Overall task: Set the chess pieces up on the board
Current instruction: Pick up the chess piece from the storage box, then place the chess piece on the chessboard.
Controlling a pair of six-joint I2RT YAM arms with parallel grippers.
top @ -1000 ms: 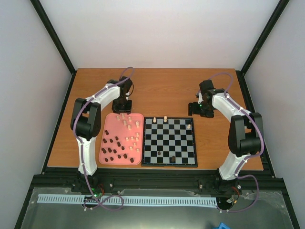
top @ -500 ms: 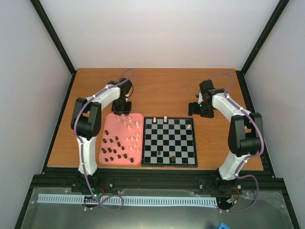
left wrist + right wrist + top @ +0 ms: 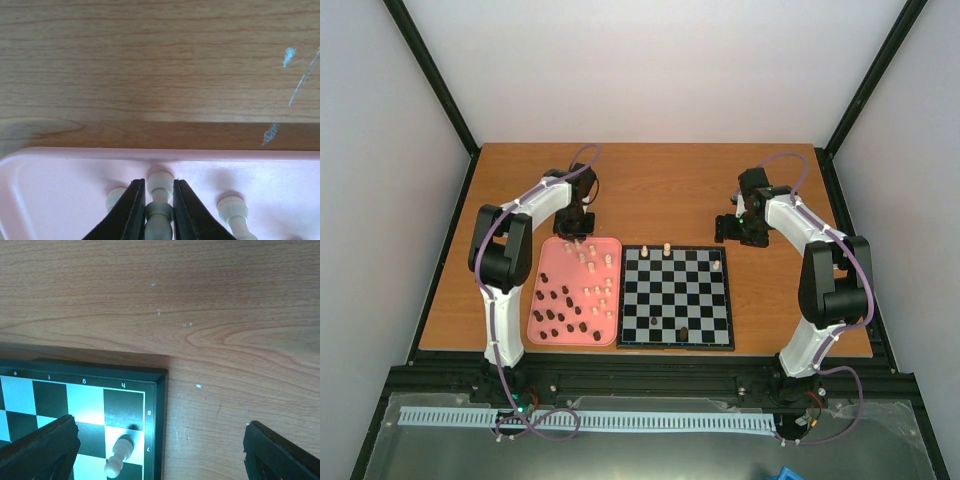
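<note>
At far edge of tray (image 3: 280,170) | left gripper (image 3: 159,187) clamped on cream piece (image 3: 159,215), likely for carrying to board (image 3: 677,297) | right gripper (image 3: 160,427) held wide open, empty, near board's far-right corner | most pieces (image 3: 565,291) seen in tray

You get soft, even light from above in the top external view: the board (image 3: 677,297) shows no glare, though the pieces on it are too small to read sharply. Left of the board, the pink tray (image 3: 75,155) casts a dark shadow band on the table (image 3: 150,60) beyond its rim. The cream piece (image 3: 160,181) in the left gripper (image 3: 159,200) looks soft. A similar shadow lies beyond the board's far edge, and the right gripper (image 3: 160,426) is blurred at its fingers.
</note>
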